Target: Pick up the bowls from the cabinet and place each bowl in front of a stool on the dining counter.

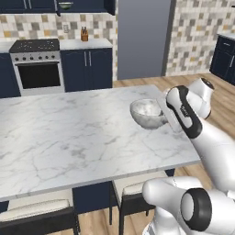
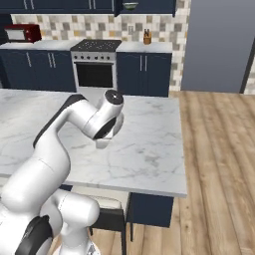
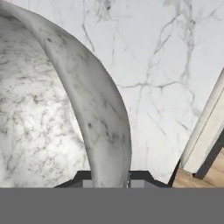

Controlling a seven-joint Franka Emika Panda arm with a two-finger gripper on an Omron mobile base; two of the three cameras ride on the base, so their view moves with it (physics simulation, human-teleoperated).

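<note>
As seen from the left base view, one marbled bowl point(image 1: 148, 113) is held right of centre, upright, mouth facing up, above the white marble surface point(image 1: 69, 137). Round, it has no long axis. In the hand view my claw point(image 3: 107, 181) straddles its rim, one fingertip point(image 3: 83, 180) either side, clamped on the bowl wall. Two stools point(image 1: 133, 195) show along the lower edge.

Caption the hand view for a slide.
Gripper straddling the marbled bowl's rim above the dining counter.
</note>
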